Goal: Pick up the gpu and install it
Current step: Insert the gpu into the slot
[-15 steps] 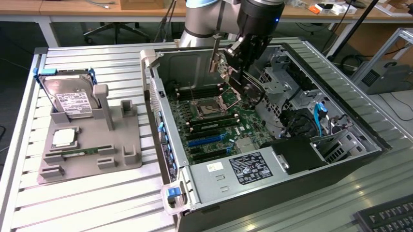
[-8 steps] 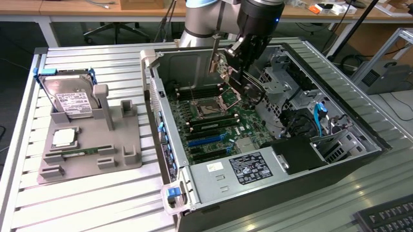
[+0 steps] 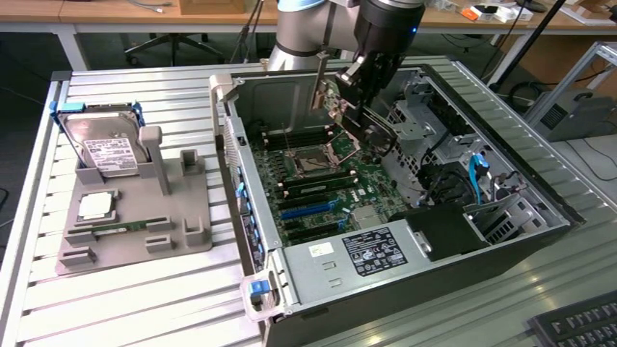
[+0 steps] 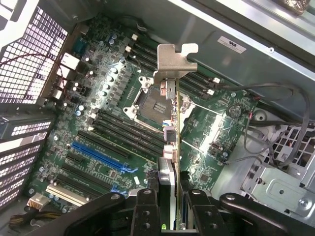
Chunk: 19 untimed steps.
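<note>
- A robot arm's gripper (image 3: 355, 100) hangs inside an open computer case (image 3: 227, 152) that lies on its side on a slatted metal table (image 3: 126, 303).
- The fingers are closed narrowly on the gpu (image 3: 337, 108), pinching the thin card on both flat faces.
- The gpu is in the air above the motherboard (image 3: 311, 189), over the area of the processor socket (image 3: 314, 160), and is not seated in any slot.
- In the wrist view the gpu (image 4: 173, 129) shows edge-on between the two black fingers of the gripper (image 4: 170, 199), with its silver bracket (image 4: 173, 60) at the end away from the fingers.
- The wrist view also shows long black slots and a blue slot (image 4: 98, 155) on the board beneath, apart from the card.
- At the exterior view's left, a grey holder (image 3: 183, 217) sits beside the case, with a silver hard drive (image 3: 106, 148), a processor chip (image 3: 95, 206) and a narrow green RAM stick (image 3: 115, 230) in it.
</note>
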{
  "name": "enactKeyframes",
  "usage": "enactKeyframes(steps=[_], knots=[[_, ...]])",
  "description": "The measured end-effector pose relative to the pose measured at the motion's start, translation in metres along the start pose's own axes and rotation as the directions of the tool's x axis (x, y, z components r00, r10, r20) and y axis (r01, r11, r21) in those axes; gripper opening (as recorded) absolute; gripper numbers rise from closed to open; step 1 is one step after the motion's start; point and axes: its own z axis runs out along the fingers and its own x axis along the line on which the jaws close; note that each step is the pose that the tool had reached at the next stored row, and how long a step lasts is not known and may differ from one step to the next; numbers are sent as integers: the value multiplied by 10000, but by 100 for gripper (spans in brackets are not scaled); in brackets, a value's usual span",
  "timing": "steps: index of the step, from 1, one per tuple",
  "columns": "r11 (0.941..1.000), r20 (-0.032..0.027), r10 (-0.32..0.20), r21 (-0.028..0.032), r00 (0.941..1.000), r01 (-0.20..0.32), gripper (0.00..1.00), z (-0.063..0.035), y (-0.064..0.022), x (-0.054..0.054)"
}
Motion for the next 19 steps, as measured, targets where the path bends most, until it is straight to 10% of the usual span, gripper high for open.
enactKeyframes(steps=[19], knots=[[9989,2,-468,-13,9989,468,27,10,0,0]])
